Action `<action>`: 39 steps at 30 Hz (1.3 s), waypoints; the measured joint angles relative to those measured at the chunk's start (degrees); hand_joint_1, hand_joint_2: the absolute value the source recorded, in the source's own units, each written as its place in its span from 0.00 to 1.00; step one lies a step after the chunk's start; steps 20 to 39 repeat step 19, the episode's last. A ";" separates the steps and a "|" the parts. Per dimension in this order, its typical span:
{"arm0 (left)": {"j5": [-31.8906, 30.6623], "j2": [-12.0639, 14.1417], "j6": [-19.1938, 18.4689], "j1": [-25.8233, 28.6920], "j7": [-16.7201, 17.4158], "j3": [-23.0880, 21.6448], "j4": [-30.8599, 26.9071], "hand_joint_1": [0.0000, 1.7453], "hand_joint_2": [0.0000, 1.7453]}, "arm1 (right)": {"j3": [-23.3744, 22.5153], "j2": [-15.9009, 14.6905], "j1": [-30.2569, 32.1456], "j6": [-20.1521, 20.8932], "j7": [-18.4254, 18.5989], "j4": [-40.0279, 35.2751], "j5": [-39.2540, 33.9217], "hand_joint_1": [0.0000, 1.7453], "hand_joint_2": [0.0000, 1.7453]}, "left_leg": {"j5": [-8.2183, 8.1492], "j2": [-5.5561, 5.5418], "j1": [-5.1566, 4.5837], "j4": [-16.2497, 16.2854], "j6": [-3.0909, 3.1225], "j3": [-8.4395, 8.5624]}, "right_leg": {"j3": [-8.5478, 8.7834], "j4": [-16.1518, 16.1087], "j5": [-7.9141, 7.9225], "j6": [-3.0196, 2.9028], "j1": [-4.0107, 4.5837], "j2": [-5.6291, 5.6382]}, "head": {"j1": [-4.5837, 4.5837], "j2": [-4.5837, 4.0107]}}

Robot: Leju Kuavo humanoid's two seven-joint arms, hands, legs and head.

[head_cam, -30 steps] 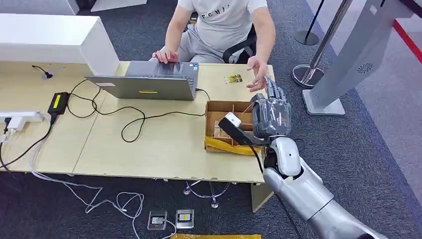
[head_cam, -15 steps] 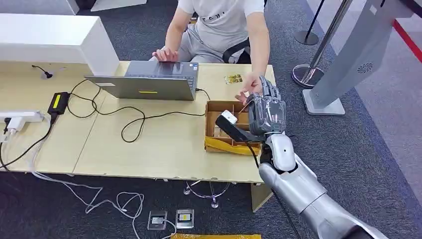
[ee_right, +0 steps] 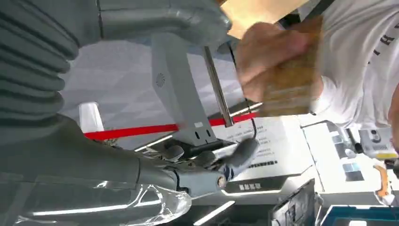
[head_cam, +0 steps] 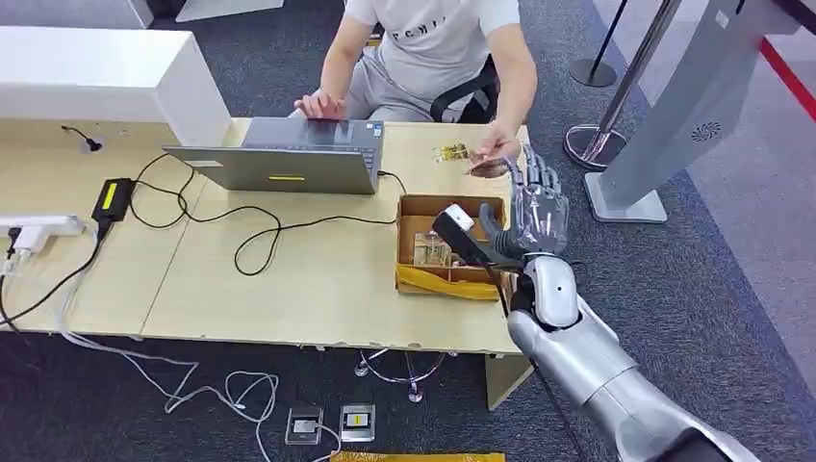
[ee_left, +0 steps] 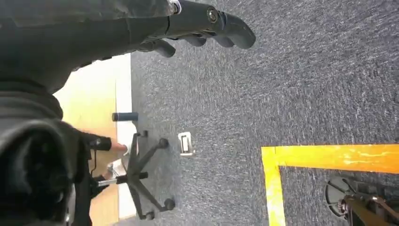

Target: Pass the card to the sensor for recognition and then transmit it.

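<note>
A brownish card (head_cam: 488,168) is held by a person's hand (head_cam: 496,149) just beyond the raised right robot hand (head_cam: 535,214), whose fingers are spread empty above the cardboard box (head_cam: 416,207) on the tabletop (head_cam: 289,279).

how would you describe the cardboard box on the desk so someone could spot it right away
On the long pale wooden desk, look past the grey laptop toward the corner nearest the robot's raised right hand. The cardboard box sits there near the desk's right edge. It is the only brown open-topped container, split by inner dividers, with a yellow strip along its near side.
</note>
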 joint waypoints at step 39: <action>0.98 -0.77 -0.11 0.45 -0.46 0.57 0.00 0.00 0.00 | -6.16 -5.81 -1.19 3.76 1.86 0.90 -16.33 0.00 0.00 | 0.00 0.00 -0.05 0.03 0.00 0.03 | -0.03 -0.02 0.00 0.00 -0.05 0.01 | 0.02 0.00</action>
